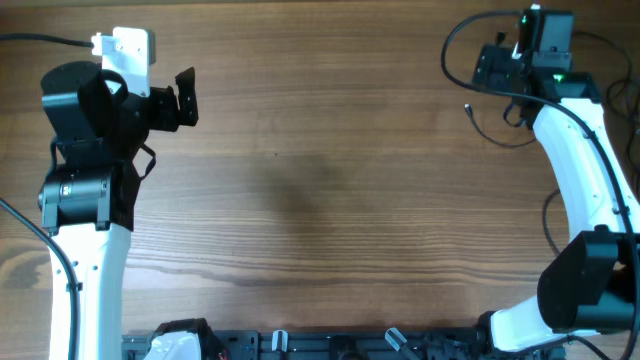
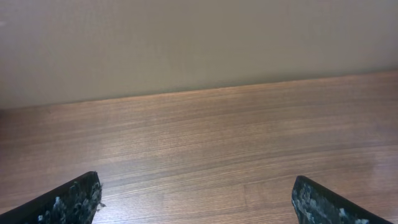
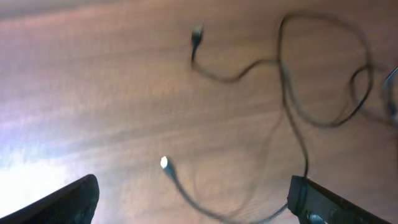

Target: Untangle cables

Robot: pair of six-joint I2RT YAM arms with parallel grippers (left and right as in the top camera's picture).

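Both gaping and empty, the left tool [image 2: 196, 186] is idling while the right tool [image 3: 193, 186] is hovering over thin black looped cables [image 3: 281, 62] on the brown wooden tabletop [image 3: 93, 93]. The next move is probably pinching one strand.

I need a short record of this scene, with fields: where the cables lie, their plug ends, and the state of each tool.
cables: thin black strands, loose on the wooden table, near the right arm
plug ends: one dark plug and one white-tipped plug, lying apart
left tool: open, empty, over bare wood, no cable in its view
right tool: open, holds nothing, cables lie in front of it
tangle: strands loop and cross; the picture is too blurred to count the crossings
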